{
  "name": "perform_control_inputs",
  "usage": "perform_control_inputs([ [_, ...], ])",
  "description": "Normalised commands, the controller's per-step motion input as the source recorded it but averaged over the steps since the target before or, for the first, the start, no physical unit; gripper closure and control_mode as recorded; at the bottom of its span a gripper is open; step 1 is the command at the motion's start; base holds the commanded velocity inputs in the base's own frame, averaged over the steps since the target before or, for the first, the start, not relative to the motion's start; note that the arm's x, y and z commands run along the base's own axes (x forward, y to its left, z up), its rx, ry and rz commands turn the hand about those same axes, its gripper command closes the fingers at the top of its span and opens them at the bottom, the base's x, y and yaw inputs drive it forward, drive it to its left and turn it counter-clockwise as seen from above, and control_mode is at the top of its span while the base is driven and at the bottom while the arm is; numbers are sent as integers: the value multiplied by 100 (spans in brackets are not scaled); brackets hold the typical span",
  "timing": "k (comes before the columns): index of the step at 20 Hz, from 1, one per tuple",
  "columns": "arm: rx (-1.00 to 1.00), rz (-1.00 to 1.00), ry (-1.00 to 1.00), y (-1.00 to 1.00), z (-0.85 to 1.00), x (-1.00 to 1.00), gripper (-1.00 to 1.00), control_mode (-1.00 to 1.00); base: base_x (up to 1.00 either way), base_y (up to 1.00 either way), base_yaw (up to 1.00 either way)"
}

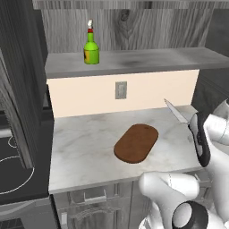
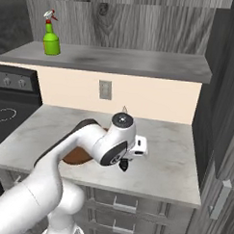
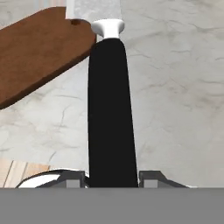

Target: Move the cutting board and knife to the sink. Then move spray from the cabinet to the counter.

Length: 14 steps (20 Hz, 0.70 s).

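The fingers (image 3: 151, 178) are closed narrowly on the black handle of the knife (image 3: 111, 109), held above the counter (image 3: 175, 87).

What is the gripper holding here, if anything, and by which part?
The gripper holds the knife by its black handle, fingers on either side near the butt end; the blade points away, above the counter.

White arm bent over low, gripper (image 3: 112, 181) clamped on a black handle between its fingertips.

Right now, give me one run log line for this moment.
tool: shut on knife, lifted | cutting board: on counter | spray: on cabinet shelf
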Motion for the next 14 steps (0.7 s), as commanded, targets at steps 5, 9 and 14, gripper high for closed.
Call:
perform_control_inputs([
  [5, 0, 9, -8, 20, 72, -65, 100, -100, 0, 0, 0],
  [9, 0, 9, -5, 34, 48, -61, 100, -100, 0, 0, 0],
  [14, 0, 6, -1, 34, 33, -42, 100, -100, 0, 0, 0],
])
